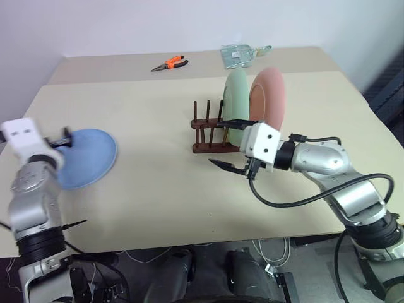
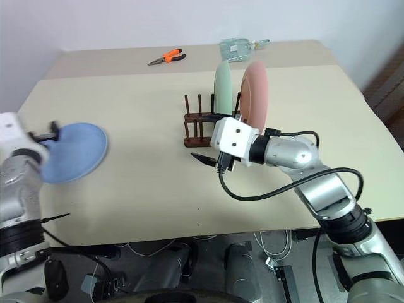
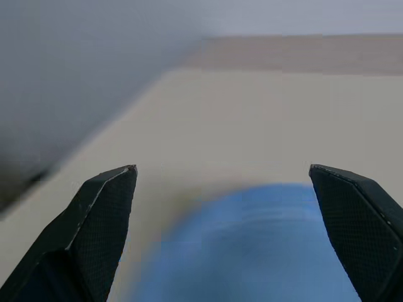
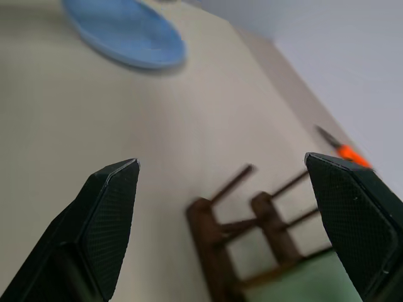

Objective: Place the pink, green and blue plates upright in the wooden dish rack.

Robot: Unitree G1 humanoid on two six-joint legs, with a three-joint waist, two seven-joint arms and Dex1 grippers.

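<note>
The green plate (image 1: 235, 101) and the pink plate (image 1: 268, 101) were found standing upright, side by side, in the wooden dish rack (image 1: 211, 136) near the middle of the table (image 1: 158, 189). The blue plate (image 1: 88, 158) was seen lying flat near the table's left edge. The left gripper (image 3: 220, 233) was held wide and empty over that plate. The right gripper (image 1: 232, 146) was spread wide, empty, just before the rack. Orange-handled pliers (image 1: 169, 63) were noted at the far edge.
</note>
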